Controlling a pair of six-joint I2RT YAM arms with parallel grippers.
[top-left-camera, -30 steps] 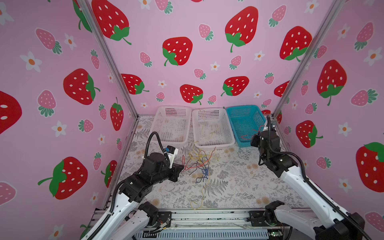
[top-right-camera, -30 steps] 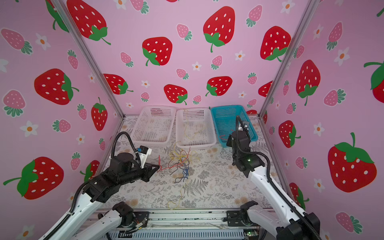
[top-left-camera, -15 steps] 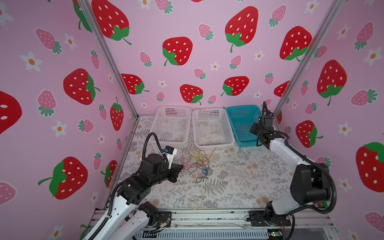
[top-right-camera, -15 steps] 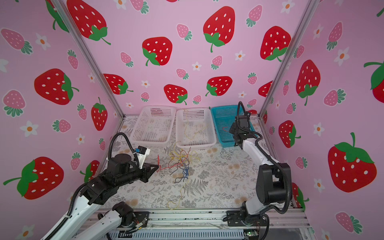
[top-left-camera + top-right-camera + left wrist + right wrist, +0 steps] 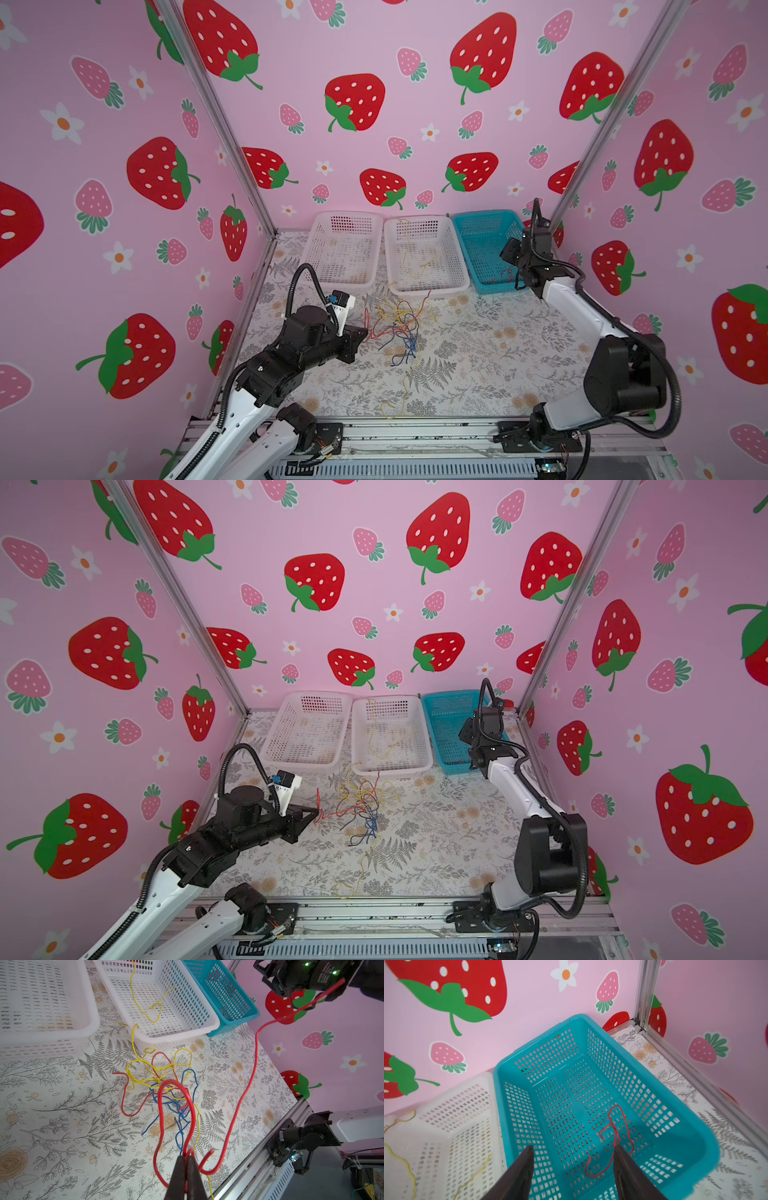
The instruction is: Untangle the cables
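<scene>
The cables form a yellow, red and dark blue tangle (image 5: 399, 328) (image 5: 361, 804) (image 5: 162, 1076) on the floral mat, in front of the baskets. My left gripper (image 5: 365, 332) (image 5: 318, 811) (image 5: 187, 1154) is at the tangle's left edge, shut on a red cable (image 5: 176, 1084) that loops out from its tips. My right gripper (image 5: 509, 253) (image 5: 467, 733) (image 5: 573, 1149) hangs open over the teal basket (image 5: 550, 1053) (image 5: 484, 214). A thin red cable (image 5: 614, 1126) lies loose on that basket's floor, below the open jaws. A yellow cable (image 5: 415, 257) (image 5: 145, 1007) lies in the middle white basket (image 5: 457, 253).
A second white basket (image 5: 320, 245) stands at the back left, beside the middle one. One yellow strand (image 5: 399, 399) trails from the tangle to the mat's front edge, by the metal rail (image 5: 415, 432). Pink strawberry walls close in three sides.
My right arm has folded back and swung its gripper over the teal basket. Its jaws went from shut to open, and the red cable now lies in the basket. The left arm has barely moved.
</scene>
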